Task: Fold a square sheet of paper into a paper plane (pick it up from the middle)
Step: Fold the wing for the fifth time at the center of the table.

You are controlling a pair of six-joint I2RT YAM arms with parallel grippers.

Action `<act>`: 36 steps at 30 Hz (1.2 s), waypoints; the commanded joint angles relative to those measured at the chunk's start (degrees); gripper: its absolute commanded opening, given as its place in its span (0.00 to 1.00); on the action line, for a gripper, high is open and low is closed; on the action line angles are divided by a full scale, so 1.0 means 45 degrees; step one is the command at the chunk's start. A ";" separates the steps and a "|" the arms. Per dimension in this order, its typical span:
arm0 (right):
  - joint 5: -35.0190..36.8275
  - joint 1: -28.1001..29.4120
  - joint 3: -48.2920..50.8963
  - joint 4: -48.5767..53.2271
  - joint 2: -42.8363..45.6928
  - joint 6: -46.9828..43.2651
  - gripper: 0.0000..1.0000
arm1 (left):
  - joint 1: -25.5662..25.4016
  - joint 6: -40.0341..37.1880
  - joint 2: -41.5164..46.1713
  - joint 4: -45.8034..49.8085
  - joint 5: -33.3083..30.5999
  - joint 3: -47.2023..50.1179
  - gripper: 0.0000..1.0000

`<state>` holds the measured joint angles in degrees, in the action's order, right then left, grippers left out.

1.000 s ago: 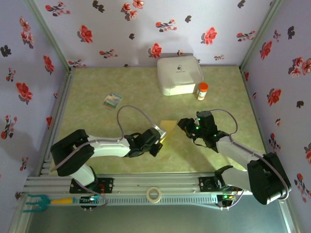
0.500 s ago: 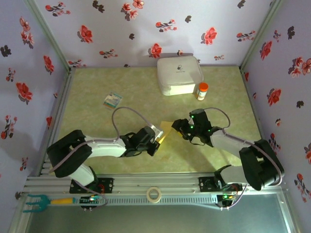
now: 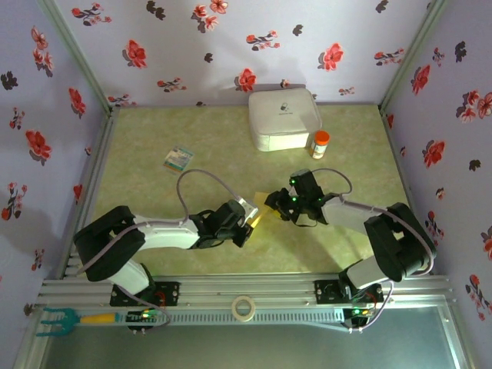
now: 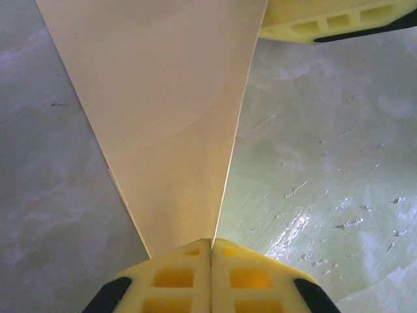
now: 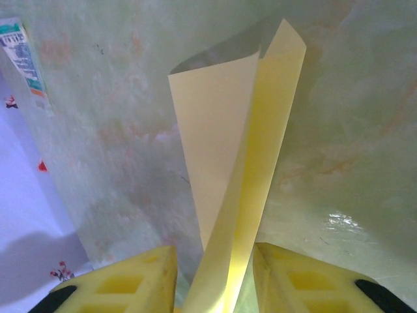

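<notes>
A: Near rail first. Tape roll (image 3: 244,307) lying on it, out of play. Just beyond it, the left gripper (image 4: 211,242). State?

B: Fingers pressed together on the narrow end of the yellow sheet (image 4: 163,111). From that pinch the paper fans out wide. It is folded over itself, with the edge of a lower layer peeping out on one side. It looks raised off the table (image 3: 154,192), not lying flat.

A: Right gripper (image 5: 212,251)?

B: Fingers apart, one on either side of the sheet's other end. The folded paper runs up between them and, as far as I can tell, touches neither pad. Nothing gripped. From above, the two grippers sit close together mid-table with the paper bridging them.

A: My reading of the step: take a second grip so both arms can set a crease.

B: Agreed. Notes for doing it well:
- Close the right fingers only once the layers lie flush. One flap stands out of plane now, with a shadow under it.
- Clamp on the fold line, not on the loose flap.
- The left grip should be firm without pulling. Thin paper will likely slip or tear at a pinch that small.
- Aim for light tension between the grips, low to the table.

A: Further out?

B: Teal-and-white card (image 3: 178,158) well apart to the left. Orange-capped bottle (image 3: 320,144) just beside the white box (image 3: 283,119) at the far wall. None of them is in the way.
</notes>
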<state>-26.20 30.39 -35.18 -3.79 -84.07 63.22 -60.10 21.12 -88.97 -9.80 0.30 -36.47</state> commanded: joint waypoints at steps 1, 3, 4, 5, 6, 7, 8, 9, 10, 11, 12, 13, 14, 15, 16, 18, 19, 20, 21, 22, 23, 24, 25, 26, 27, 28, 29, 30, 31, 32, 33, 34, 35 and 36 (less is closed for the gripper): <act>-0.0151 0.0085 -0.0268 0.0413 0.0046 -0.0006 0.33 | 0.0075 -0.0565 0.0207 0.0275 0.0139 -0.0045 0.08; -0.0198 0.0082 -0.0290 0.0469 0.0031 -0.0035 0.28 | 0.0079 -0.0697 0.0207 0.0453 0.0100 -0.0108 0.09; -0.0195 0.0082 -0.0322 0.0532 0.0041 -0.0059 0.26 | 0.0071 -0.0739 0.0212 0.0515 0.0054 -0.0120 0.10; -0.0182 0.0082 -0.0325 0.0578 0.0041 -0.0045 0.24 | 0.0075 -0.0765 0.0201 0.0537 0.0029 -0.0132 0.10; -0.0186 0.0082 -0.0324 0.0583 0.0022 -0.0055 0.22 | 0.0071 -0.0813 0.0212 0.0567 -0.0002 -0.0123 0.11; -0.0200 0.0082 -0.0325 0.0573 0.0014 -0.0060 0.21 | 0.0055 -0.0855 0.0233 0.0595 -0.0036 -0.0137 0.11; -0.0209 0.0082 -0.0332 0.0576 0.0011 -0.0045 0.21 | 0.0056 -0.0893 0.0229 0.0633 -0.0046 -0.0142 0.12; -0.0218 0.0082 -0.0322 0.0560 0.0011 -0.0028 0.18 | 0.0054 -0.0916 0.0226 0.0683 -0.0065 -0.0170 0.13; -0.0233 0.0082 -0.0309 0.0527 0.0001 -0.0010 0.16 | 0.0049 -0.0946 0.0227 0.0711 -0.0083 -0.0173 0.14; -0.0240 0.0081 -0.0315 0.0511 0.0011 0.0008 0.15 | 0.0035 -0.0981 0.0238 0.0732 -0.0095 -0.0187 0.14; -0.0271 0.0081 -0.0293 0.0448 0.0011 0.0042 0.13 | 0.0024 -0.1012 0.0237 0.0762 -0.0127 -0.0196 0.16; -0.0330 0.0082 -0.0287 0.0346 0.0011 0.0075 0.11 | 0.0005 -0.1058 0.0236 0.0813 -0.0217 -0.0203 0.17; -0.0373 0.0082 -0.0268 0.0267 0.0010 0.0125 0.10 | -0.0039 -0.1108 0.0225 0.0876 -0.0332 -0.0229 0.19; -0.0422 0.0082 -0.0238 0.0198 0.0001 0.0202 0.08 | -0.0095 -0.1163 0.0201 0.0985 -0.0493 -0.0271 0.22; -0.0449 0.0082 -0.0193 0.0061 0.0011 0.0266 0.05 | -0.0147 -0.1225 0.0218 0.1099 -0.0673 -0.0337 0.24; -0.0531 0.0082 -0.0057 -0.0289 0.0011 0.0480 0.02 | -0.0294 -0.1305 0.0188 0.1247 -0.1176 -0.0423 0.30; -0.0569 0.0082 0.0012 -0.0491 0.0011 0.0582 0.00 | -0.0384 -0.1324 0.0181 0.1304 -0.1461 -0.0455 0.33; -0.0589 0.0082 0.0070 -0.0636 0.0011 0.0680 0.00 | -0.0466 -0.1361 0.0182 0.1351 -0.1694 -0.0478 0.34; -0.0629 0.0082 0.0117 -0.0795 0.0013 0.0770 0.00 | -0.0589 -0.1420 0.0200 0.1421 -0.1998 -0.0526 0.36; -0.0651 0.0082 0.0150 -0.0906 -0.0002 0.0849 0.00 | -0.0704 -0.1469 0.0184 0.1482 -0.2330 -0.0576 0.39; -0.0656 0.0082 0.0160 -0.0960 0.0011 0.0903 0.00 | -0.0843 -0.1571 0.0176 0.1559 -0.2565 -0.0621 0.41; -0.0647 0.0082 0.0181 -0.1039 0.0021 0.0938 0.00 | -0.0999 -0.1664 0.0167 0.1661 -0.2911 -0.0706 0.42; -0.0647 0.0082 0.0173 -0.1069 0.0011 0.0969 0.00 | -0.1156 -0.1749 0.0130 0.1742 -0.3228 -0.0777 0.43; -0.0653 0.0082 0.0172 -0.1084 0.0023 0.0961 0.00 | -0.1258 -0.1821 0.0104 0.1814 -0.3511 -0.0852 0.44; -0.0652 0.0080 0.0162 -0.1086 0.0021 0.0984 0.00 | -0.1415 -0.1873 0.0052 0.1939 -0.3882 -0.0965 0.45; -0.0653 0.0082 0.0161 -0.1090 0.0017 0.0987 0.00 | -0.1566 -0.1908 -0.0044 0.2016 -0.4222 -0.1055 0.45; -0.0651 0.0082 0.0173 -0.1091 0.0018 0.0988 0.00 | -0.1662 -0.1954 -0.0105 0.2069 -0.4445 -0.1138 0.45; -0.0644 0.0069 0.0163 -0.1081 0.0012 0.0989 0.00 | -0.1774 -0.1943 -0.0191 0.2119 -0.4718 -0.1224 0.45; -0.0653 0.0067 0.0189 -0.1102 0.0016 0.1007 0.00 | -0.1853 -0.1976 -0.0287 0.2173 -0.4915 -0.1313 0.44; -0.0654 0.0081 0.0181 -0.1110 0.0018 0.1009 0.00 | -0.1903 -0.1970 -0.0358 0.2212 -0.5043 -0.1399 0.42; -0.0645 0.0063 0.0200 -0.1108 0.0029 0.0995 0.00 | -0.1943 -0.1996 -0.0466 0.2320 -0.5242 -0.1491 0.40; -0.0655 0.0063 0.0200 -0.1102 0.0029 0.0979 0.00 | -0.1993 -0.2013 -0.0566 0.2364 -0.5331 -0.1560 0.39; -0.0646 0.0063 0.0195 -0.1105 0.0030 0.0989 0.00 | -0.1997 -0.2014 -0.0629 0.2421 -0.5372 -0.1617 0.38; -0.0649 0.0063 0.0181 -0.1102 0.0015 0.0980 0.00 | -0.2008 -0.1987 -0.0720 0.2485 -0.5431 -0.1689 0.36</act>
<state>-28.53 30.39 -34.96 -7.88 -84.07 66.67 -68.79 13.13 -90.83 -1.04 -19.81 -42.54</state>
